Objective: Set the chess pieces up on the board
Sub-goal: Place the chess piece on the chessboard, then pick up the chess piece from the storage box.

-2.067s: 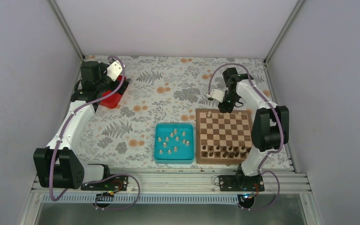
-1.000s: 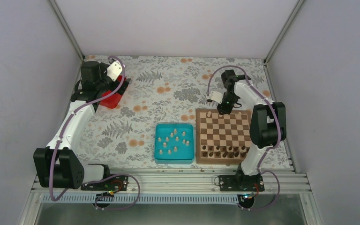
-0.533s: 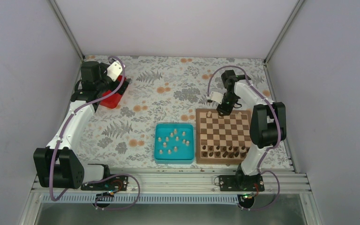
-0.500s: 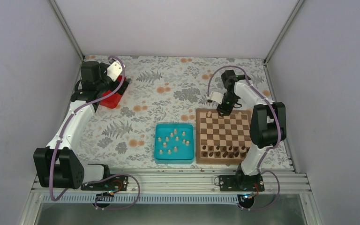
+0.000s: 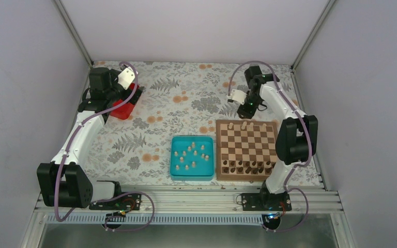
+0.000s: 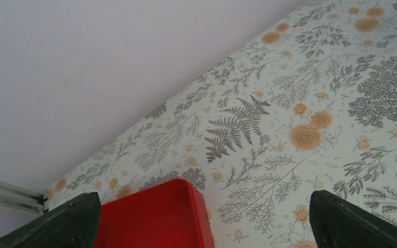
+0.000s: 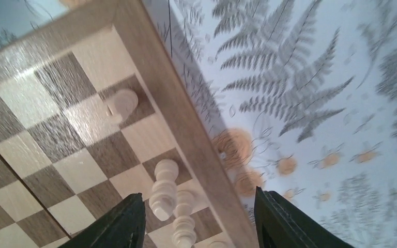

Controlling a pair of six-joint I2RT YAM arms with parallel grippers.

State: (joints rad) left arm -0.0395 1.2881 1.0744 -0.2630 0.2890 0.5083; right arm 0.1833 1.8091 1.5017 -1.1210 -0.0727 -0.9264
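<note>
Right gripper: hovered over the cloth just beyond the far edge of the board. Its fingers were spread, with nothing between them.
Left gripper: fingers spread wide and empty, above the bin at the far left, well apart from everything in play.
Pieces on the board: about four pale ones stood on the far row. The right wrist view showed three of them upright, two on neighbouring squares and one further along.
Dark men: lined up along the near side of the board.
Pieces not yet set: about eleven stood scattered in the tray, which sat just beside the board's left edge.
Direction from the fingers: the tray lay to the near-left of the right gripper, past the board's far-left corner.
Long axis: the tray pieces stood upright.
Nearer arm: the right, by my reading. It also sat on the board's side, so it could carry without crossing the other arm.
Step judged: between placements, with most of the pale side still to fetch.
Next move would need: a swing toward the tray, a descent over a single piece, and fingers narrowed enough to miss its neighbours.
Risk: the placed pieces stood close together on the far row, so a low pass could topple them.
</note>
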